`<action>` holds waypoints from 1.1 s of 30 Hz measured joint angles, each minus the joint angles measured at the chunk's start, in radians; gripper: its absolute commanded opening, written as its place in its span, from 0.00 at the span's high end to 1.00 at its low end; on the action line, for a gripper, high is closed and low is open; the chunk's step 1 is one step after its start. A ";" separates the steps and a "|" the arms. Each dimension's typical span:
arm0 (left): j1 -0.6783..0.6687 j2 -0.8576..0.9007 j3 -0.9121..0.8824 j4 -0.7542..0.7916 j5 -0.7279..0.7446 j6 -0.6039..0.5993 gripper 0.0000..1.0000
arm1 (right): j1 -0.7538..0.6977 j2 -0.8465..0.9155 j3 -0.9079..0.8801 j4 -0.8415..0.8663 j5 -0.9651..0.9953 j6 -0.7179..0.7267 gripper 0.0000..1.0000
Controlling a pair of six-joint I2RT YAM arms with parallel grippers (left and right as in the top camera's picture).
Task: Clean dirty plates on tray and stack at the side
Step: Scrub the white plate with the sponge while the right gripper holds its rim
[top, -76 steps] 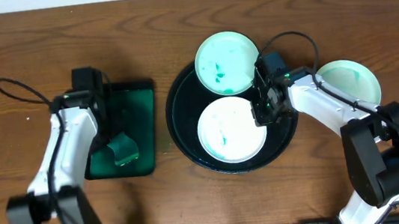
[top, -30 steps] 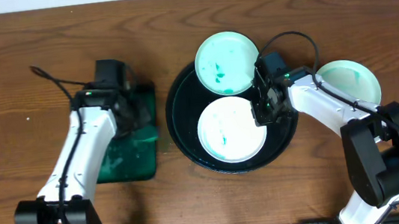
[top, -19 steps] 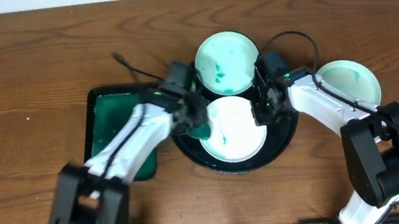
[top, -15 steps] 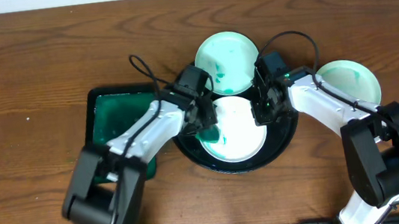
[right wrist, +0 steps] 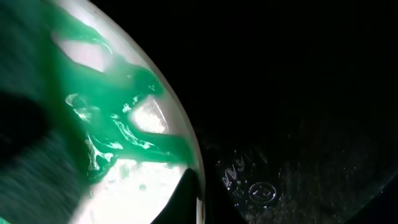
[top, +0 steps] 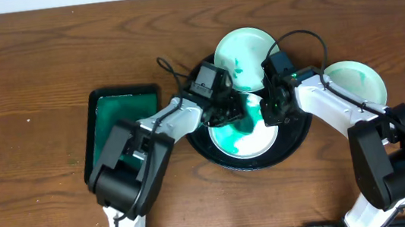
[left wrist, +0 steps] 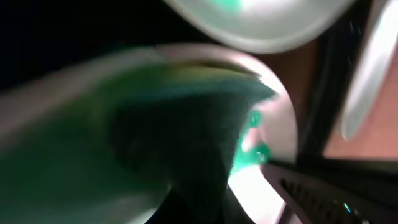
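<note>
The round black tray point(top: 296, 132) holds a dirty plate point(top: 250, 142) smeared with wet teal-green. My left gripper point(top: 235, 114) is shut on a dark green sponge point(top: 242, 112) that presses on this plate's back half. The left wrist view is blurred, with the sponge point(left wrist: 180, 137) filling it over the plate point(left wrist: 280, 121). My right gripper point(top: 273, 113) is shut on the plate's right rim; its finger point(right wrist: 184, 200) lies on the rim of the plate point(right wrist: 124, 180). A second dirty plate point(top: 245, 47) sits at the tray's back edge. A third point(top: 358, 80) lies on the table to the right.
A rectangular black tray point(top: 120, 130) with a green-stained inside lies left of the round tray. Both arms meet over the round tray. Wooden table surrounds everything, and the robot bases stand at the front edge.
My left arm swung from the rectangular tray to the round tray and set the sponge on the front plate, spreading green over it. The round tray and back plate shifted right.
</note>
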 measured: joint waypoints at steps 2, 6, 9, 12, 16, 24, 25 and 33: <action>-0.014 0.011 0.002 0.003 0.046 0.002 0.93 | 0.000 0.000 0.000 0.001 0.000 0.002 0.99; -0.033 0.022 0.002 -0.007 0.109 0.010 0.93 | 0.000 0.000 0.000 0.003 0.001 0.002 0.99; -0.037 0.023 0.002 -0.037 0.136 0.018 0.93 | 0.000 0.000 0.000 0.004 0.002 0.002 0.99; -0.039 0.023 0.008 -0.098 0.161 0.026 0.93 | 0.000 0.000 0.000 0.004 0.002 0.002 0.99; -0.039 -0.015 0.018 -0.268 0.096 0.023 0.93 | 0.000 0.000 0.000 0.005 0.002 0.002 0.99; -0.040 -0.150 0.002 -0.462 -0.315 -0.023 0.93 | 0.000 0.000 0.000 0.008 0.002 0.002 0.99; -0.040 -0.156 0.001 -0.459 -0.357 -0.017 0.93 | 0.000 0.000 0.000 0.008 0.002 0.002 0.99; -0.052 -0.161 -0.006 -0.406 -0.481 0.064 0.93 | 0.002 0.000 0.000 0.009 -0.013 0.002 0.99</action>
